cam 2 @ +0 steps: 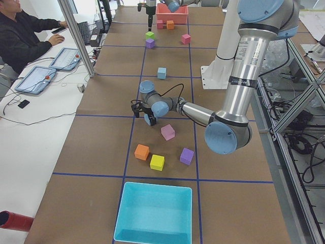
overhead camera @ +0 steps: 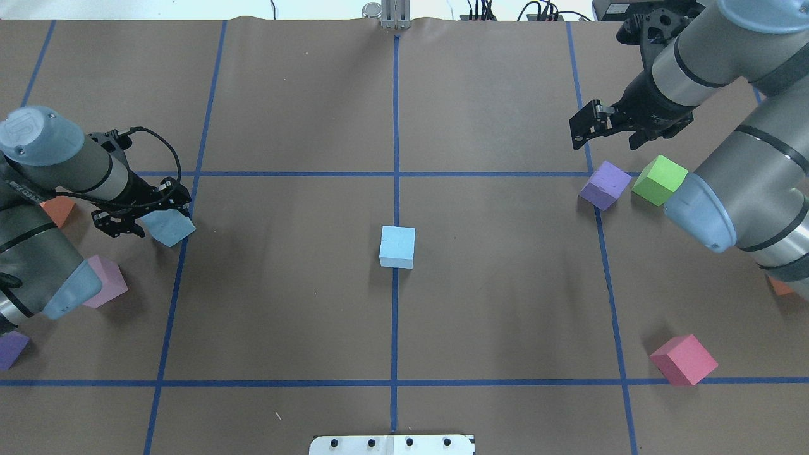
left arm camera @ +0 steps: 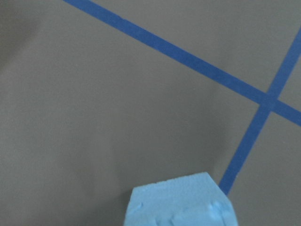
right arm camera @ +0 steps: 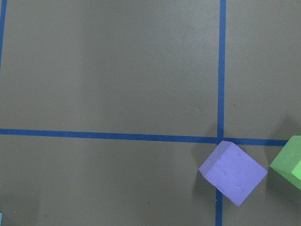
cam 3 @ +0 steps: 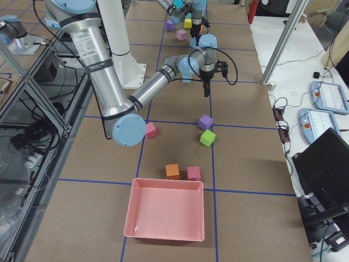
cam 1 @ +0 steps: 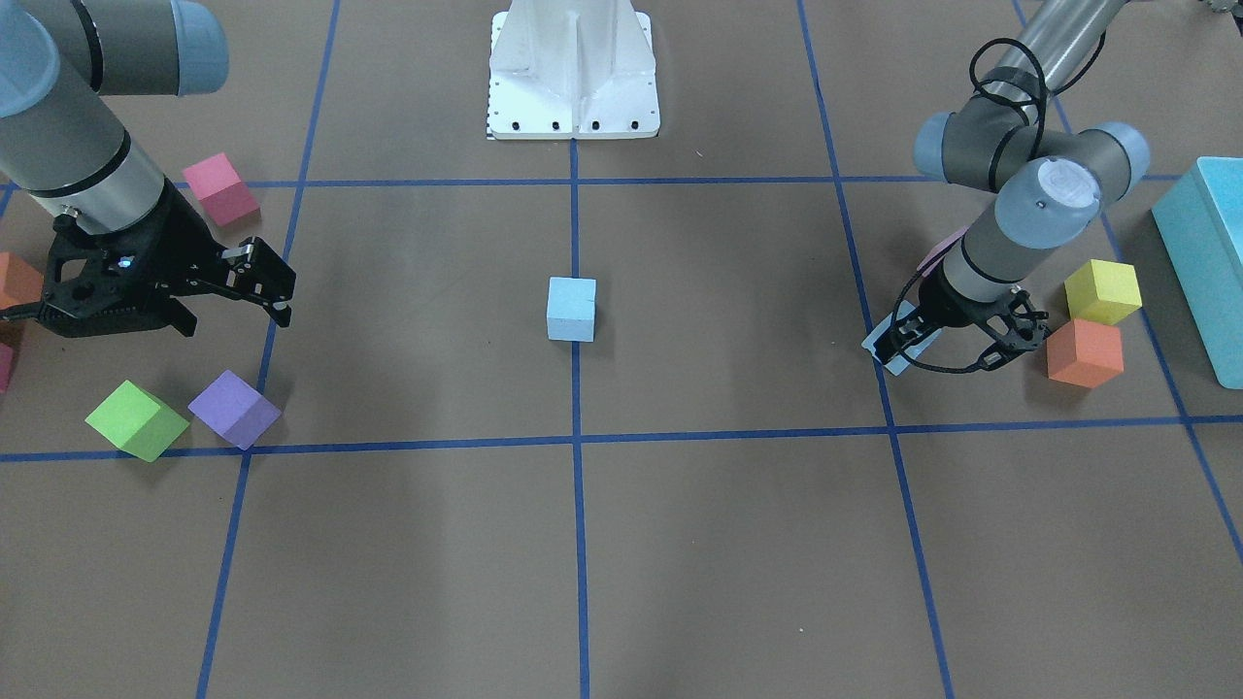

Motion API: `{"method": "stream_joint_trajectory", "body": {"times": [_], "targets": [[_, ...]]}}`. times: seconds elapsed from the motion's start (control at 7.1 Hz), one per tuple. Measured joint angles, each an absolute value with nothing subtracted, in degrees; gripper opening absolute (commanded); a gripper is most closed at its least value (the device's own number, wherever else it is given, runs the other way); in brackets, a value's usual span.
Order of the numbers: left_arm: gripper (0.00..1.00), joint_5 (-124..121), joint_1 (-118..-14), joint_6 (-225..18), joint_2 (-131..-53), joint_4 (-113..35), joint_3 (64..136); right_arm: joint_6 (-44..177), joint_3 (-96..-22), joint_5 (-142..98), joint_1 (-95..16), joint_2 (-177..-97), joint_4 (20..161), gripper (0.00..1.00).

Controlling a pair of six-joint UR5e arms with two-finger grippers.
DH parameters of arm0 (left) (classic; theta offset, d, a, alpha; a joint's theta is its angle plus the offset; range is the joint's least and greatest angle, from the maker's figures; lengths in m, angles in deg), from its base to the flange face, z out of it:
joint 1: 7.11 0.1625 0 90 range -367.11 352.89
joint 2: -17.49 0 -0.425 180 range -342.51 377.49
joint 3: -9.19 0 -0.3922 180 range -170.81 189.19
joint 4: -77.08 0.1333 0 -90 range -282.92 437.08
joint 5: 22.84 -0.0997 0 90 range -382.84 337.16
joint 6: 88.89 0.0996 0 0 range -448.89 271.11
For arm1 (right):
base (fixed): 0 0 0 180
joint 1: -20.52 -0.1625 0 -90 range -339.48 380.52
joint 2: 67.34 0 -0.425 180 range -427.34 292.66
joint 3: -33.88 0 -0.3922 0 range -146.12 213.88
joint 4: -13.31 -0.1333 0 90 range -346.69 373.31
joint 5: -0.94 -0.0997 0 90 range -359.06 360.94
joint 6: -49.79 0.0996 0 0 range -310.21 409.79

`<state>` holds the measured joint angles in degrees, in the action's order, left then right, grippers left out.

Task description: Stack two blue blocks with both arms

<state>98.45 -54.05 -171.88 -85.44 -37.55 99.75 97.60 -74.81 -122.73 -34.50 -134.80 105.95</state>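
Observation:
One blue block point(cam 1: 571, 309) sits alone at the table's middle on the centre tape line, and also shows in the overhead view point(overhead camera: 397, 246). My left gripper point(overhead camera: 158, 218) is starting to close around the second blue block point(overhead camera: 172, 231), tilted and low at the table's left side. The same gripper point(cam 1: 913, 335) and block point(cam 1: 882, 342) show in the front view. The left wrist view has this block point(left arm camera: 178, 202) at its bottom edge. My right gripper point(overhead camera: 605, 134) is open and empty, raised above the purple cube; it also shows in the front view point(cam 1: 225, 306).
A purple cube point(overhead camera: 605, 184) and a green cube point(overhead camera: 659, 180) lie below the right gripper, with a pink cube point(overhead camera: 684, 359) nearer the base. Yellow point(cam 1: 1102, 291) and orange point(cam 1: 1085, 352) cubes and a teal bin point(cam 1: 1204, 252) are beside the left gripper. A lilac cube point(overhead camera: 104, 281) is under the left arm.

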Motion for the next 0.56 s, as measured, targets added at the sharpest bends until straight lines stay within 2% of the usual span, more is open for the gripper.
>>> {"method": "stream_joint_trajectory", "body": {"times": [0.14, 0.28, 0.56], "targets": [[0.74, 98.56, -54.05, -172.31, -85.55, -37.77, 99.81, 97.54, -74.78, -122.73, -34.53, -134.77, 105.95, 1.0], [0.66, 98.6, -54.01, -173.04, -85.66, -37.78, 99.99, 97.28, -74.77, -122.73, -34.58, -134.77, 105.95, 1.0], [0.58, 98.61, -53.92, -174.46, -85.76, -37.7, 100.53, 96.67, -74.75, -122.73, -34.68, -134.88, 105.95, 1.0]]}}
